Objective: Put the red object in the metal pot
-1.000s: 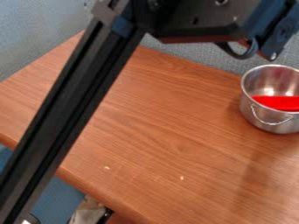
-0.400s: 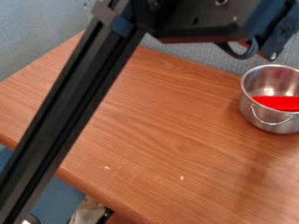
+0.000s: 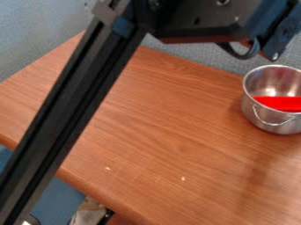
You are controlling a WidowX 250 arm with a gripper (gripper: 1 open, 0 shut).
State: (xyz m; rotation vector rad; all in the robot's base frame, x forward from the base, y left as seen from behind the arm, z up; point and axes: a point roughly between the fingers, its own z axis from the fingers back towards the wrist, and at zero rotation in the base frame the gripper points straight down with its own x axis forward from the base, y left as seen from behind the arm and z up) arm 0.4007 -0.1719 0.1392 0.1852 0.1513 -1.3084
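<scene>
While the wooden table (image 3: 153, 132) lies bare at left, the pincer is hidden in the dark arm (image 3: 212, 22), its spread untellable. At right, the red object (image 3: 282, 103) is seen inside the metal pot (image 3: 265, 112); it is judged light, stiff, slick, best gripped across its narrow middle.

Black arm (image 3: 88, 97), long boxy link, blue-edged housing, black cable

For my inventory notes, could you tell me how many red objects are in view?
1. The red object lies inside the metal pot at the table's right edge; the arm may hide others.
</scene>
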